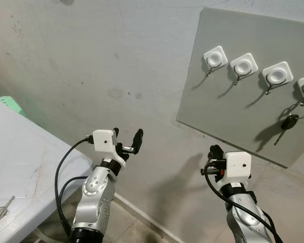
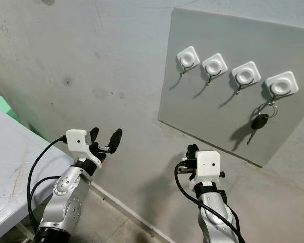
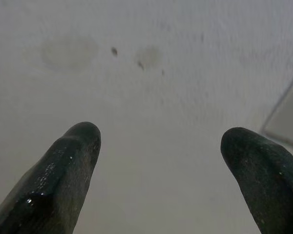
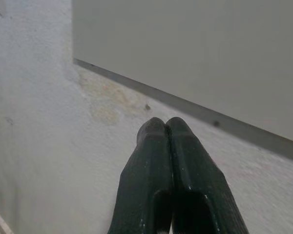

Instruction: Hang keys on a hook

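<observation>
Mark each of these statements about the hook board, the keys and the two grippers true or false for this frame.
1. A black-headed key hangs from the rightmost hook on the grey board. True.
2. All four hooks carry keys. False: the other three hooks, such as the leftmost hook, are bare.
3. The left gripper has its fingers spread apart and empty, facing the bare wall. True.
4. The right gripper is clamped on a key. False: its fingers are pressed together with nothing between them.
5. A second key lies on the white table at the robot's left. True.
6. The right gripper touches the board. False: it is below the board's lower edge, apart from it.
</observation>
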### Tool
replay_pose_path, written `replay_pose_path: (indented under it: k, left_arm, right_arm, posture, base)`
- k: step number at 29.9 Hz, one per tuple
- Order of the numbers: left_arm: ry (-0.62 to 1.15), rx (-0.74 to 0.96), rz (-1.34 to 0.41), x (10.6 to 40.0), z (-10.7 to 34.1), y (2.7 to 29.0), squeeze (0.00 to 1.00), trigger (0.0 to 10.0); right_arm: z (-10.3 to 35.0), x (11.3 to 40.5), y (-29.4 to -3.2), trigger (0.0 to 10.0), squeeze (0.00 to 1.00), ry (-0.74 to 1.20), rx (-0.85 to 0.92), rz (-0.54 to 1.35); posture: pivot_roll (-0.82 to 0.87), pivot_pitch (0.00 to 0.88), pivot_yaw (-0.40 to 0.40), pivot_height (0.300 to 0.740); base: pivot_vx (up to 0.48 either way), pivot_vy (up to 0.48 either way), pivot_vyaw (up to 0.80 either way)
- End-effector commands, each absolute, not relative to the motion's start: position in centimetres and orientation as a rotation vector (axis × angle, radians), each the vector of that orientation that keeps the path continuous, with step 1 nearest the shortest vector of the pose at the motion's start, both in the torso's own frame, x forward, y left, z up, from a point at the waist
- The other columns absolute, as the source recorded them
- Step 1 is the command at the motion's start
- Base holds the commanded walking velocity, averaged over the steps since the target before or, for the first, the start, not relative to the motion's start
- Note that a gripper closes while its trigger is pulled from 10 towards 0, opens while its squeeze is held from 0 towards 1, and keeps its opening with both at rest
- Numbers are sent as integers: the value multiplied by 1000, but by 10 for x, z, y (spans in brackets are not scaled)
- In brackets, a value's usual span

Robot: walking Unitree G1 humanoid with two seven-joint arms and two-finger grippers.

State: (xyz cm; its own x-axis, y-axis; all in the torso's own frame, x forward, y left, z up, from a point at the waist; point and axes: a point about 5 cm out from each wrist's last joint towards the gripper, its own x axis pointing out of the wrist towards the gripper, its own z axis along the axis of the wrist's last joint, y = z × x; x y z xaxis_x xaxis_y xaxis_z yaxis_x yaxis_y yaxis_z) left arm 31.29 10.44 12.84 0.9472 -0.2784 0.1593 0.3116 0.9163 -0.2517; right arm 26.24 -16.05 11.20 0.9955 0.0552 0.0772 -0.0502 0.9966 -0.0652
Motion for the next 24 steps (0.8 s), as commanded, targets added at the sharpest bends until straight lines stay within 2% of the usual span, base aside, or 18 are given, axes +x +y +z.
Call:
replay_pose_path:
  k: [1, 6, 24]
  left_arm:
    - [-131, -277, -307, 311, 133, 103, 0, 10000]
    - [-123, -294, -304, 310, 133, 104, 0, 10000]
    - [-93, -322, -308, 307, 130, 101, 0, 10000]
  right_arm:
    - [120, 262, -162, 10000, 0, -111, -63, 54]
    - [122, 262, -159, 10000, 0, -120, -54, 60]
    - [127, 262, -157, 10000, 0, -151, -35, 75]
  posture:
    - [-61, 0, -21, 740]
    - [-61, 0, -20, 740]
    - [-63, 0, -24, 740]
  base:
    - [0, 0, -669]
    - [0, 0, -668]
    - [0, 19, 0]
